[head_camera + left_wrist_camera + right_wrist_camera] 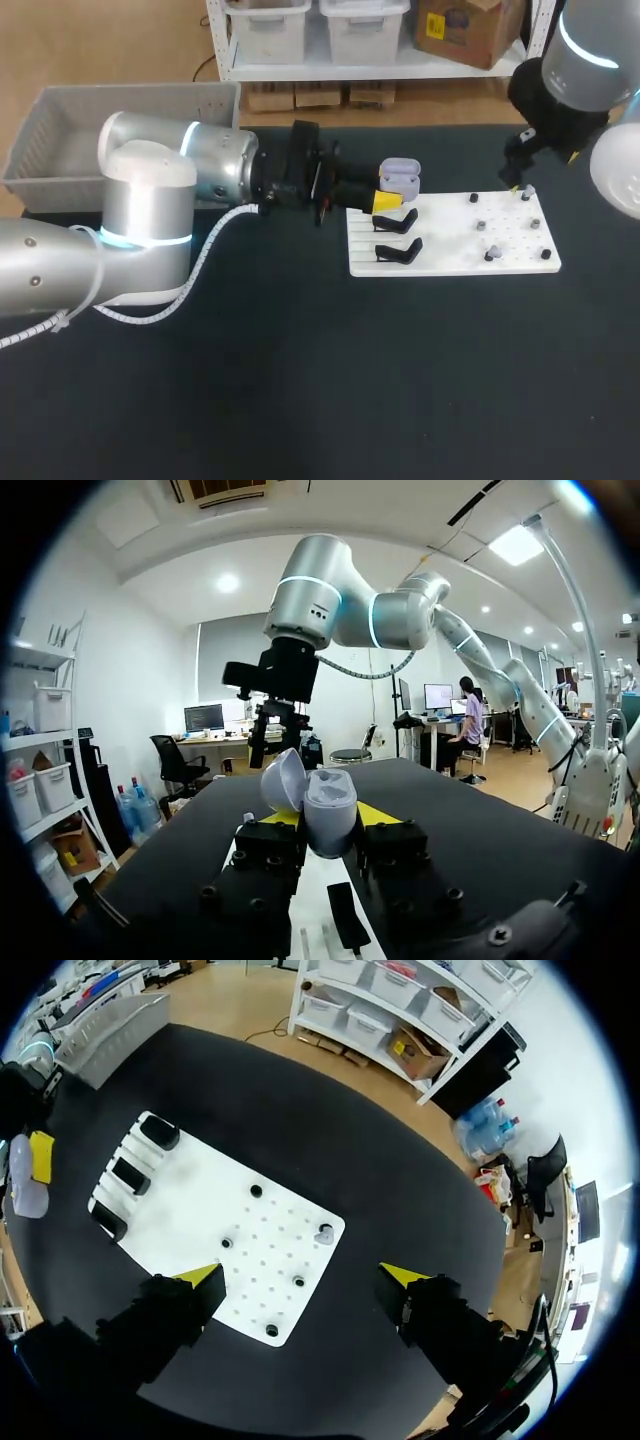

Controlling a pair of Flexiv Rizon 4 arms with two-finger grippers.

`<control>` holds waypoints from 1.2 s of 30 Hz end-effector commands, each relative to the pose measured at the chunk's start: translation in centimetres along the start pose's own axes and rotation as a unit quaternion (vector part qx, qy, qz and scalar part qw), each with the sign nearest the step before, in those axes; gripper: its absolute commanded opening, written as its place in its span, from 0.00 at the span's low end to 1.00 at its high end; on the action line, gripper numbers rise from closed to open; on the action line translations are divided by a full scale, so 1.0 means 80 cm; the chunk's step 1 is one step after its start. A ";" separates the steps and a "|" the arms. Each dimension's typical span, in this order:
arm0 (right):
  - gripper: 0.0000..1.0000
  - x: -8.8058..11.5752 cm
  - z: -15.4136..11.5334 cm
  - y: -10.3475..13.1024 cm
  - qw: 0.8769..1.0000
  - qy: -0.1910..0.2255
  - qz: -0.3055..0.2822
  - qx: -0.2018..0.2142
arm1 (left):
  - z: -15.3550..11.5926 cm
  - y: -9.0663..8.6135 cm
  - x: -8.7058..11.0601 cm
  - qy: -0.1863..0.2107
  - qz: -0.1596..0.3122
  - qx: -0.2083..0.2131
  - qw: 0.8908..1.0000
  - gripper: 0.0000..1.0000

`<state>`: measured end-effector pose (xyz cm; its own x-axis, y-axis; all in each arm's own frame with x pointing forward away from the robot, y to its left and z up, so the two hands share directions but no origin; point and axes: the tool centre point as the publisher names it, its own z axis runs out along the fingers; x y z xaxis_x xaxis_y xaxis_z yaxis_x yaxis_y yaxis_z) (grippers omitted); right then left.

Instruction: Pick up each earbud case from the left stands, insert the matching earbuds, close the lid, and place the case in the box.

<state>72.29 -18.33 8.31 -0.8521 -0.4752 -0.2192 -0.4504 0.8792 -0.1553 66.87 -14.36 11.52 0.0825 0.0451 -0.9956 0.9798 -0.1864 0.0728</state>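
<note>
Our left gripper (390, 198) is clamped on the earbud case (400, 177), one yellow-tipped finger on each side of it. The lavender case hangs with its lid (283, 780) swung open, over the far left corner of the white board (455, 262). Whether the case carries any print we cannot tell.

The head view shows the hollow inside of the case (it faces that camera). The left wrist view shows our right arm (330, 595) reaching down ahead of the case.

Our right gripper (305, 1278) hangs over the far right part of the board with its fingers spread wide and nothing between them. Its wrist view and the head view show this gap.

The head view shows two black stands (396, 220) on the left side of the board. The right wrist view shows three in a row, the far one bare. That view also picks out an earbud (324, 1232) standing among the peg holes on the right half of the board.

A grey bin (60, 140) sits at the far left of the table.
</note>
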 end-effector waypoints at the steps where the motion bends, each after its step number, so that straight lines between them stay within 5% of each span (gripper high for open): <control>1: 1.00 -0.012 0.024 0.003 1.000 0.018 -0.005 -0.005 | 0.000 -0.001 0.001 -0.001 0.001 -0.002 1.000 0.00; 14: 1.00 -0.009 0.056 -0.007 0.999 0.037 0.007 -0.006 | 0.000 -0.001 0.001 -0.001 0.001 -0.002 1.000 0.00; 16: 0.76 -0.008 0.058 -0.010 0.999 0.038 0.007 -0.007 | 0.000 -0.001 0.001 -0.001 0.001 -0.002 1.000 0.00; 17: 0.55 -0.008 0.059 -0.012 0.999 0.039 0.007 -0.007 | 0.000 -0.001 0.001 -0.001 0.001 -0.002 1.000 0.00; 21: 0.42 -0.007 0.061 -0.015 0.999 0.039 0.007 -0.008 | 0.000 -0.001 0.001 -0.001 0.001 -0.002 1.000 0.00; 36: 0.43 -0.005 0.077 -0.017 0.998 0.054 0.002 -0.011 | 0.000 -0.001 0.001 -0.001 0.001 -0.002 1.000 0.00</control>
<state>74.46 -19.62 2.84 -0.8760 -0.4671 -0.1203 -0.4517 0.8819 -0.1349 66.87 -14.36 11.52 0.0825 0.0450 -0.9956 0.9798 -0.1864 0.0727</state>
